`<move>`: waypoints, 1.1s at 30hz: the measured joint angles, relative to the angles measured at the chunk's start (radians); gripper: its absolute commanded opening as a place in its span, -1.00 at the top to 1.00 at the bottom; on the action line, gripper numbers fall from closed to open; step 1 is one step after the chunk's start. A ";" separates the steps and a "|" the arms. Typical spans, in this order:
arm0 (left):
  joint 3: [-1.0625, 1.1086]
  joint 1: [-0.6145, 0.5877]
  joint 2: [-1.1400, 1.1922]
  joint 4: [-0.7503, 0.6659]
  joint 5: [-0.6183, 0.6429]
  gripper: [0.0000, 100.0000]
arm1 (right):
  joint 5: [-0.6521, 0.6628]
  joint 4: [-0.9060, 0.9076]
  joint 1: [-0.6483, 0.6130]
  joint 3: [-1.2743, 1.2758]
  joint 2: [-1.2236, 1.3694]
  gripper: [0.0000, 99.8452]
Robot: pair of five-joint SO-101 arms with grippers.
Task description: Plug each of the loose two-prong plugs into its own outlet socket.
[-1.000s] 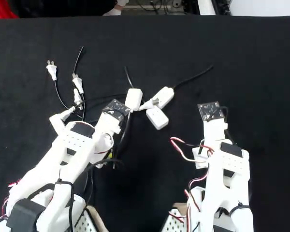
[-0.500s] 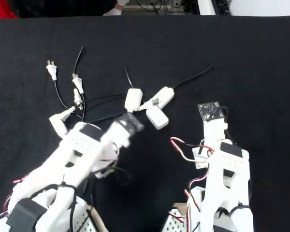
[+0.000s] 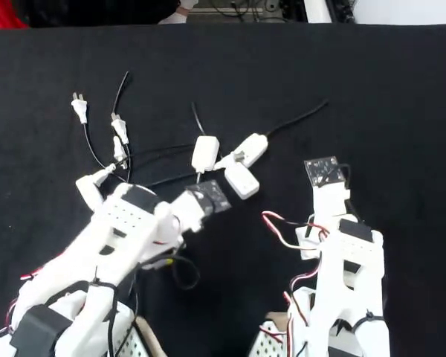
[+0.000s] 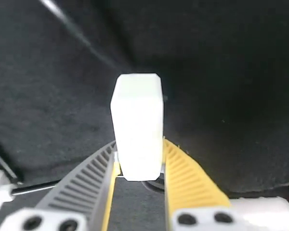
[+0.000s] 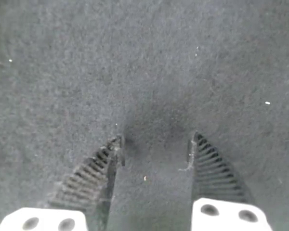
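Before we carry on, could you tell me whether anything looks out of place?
The black cords of the two-prong plugs cross one another in a tangle beside the left arm; nothing looks damaged.

Black cloth (image 3: 401, 89) covers table; red object (image 3: 0, 13) at far-left corner, cables (image 3: 238, 9) & white panel (image 3: 401, 10) beyond far edge.

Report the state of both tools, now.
Left tool: closed on the white outlet socket.
Right tool: open, holding nothing.
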 measured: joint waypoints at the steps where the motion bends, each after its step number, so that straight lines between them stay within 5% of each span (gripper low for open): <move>1: -0.008 -0.014 0.000 0.000 -0.005 0.75 | 0.000 0.000 0.000 0.000 0.000 0.57; 10: -0.015 -0.038 0.000 0.000 -0.095 0.31 | 0.000 0.000 0.000 0.000 0.000 0.57; 33: -0.164 -0.285 0.003 0.029 -0.104 0.31 | 0.000 0.000 0.000 0.000 0.000 0.57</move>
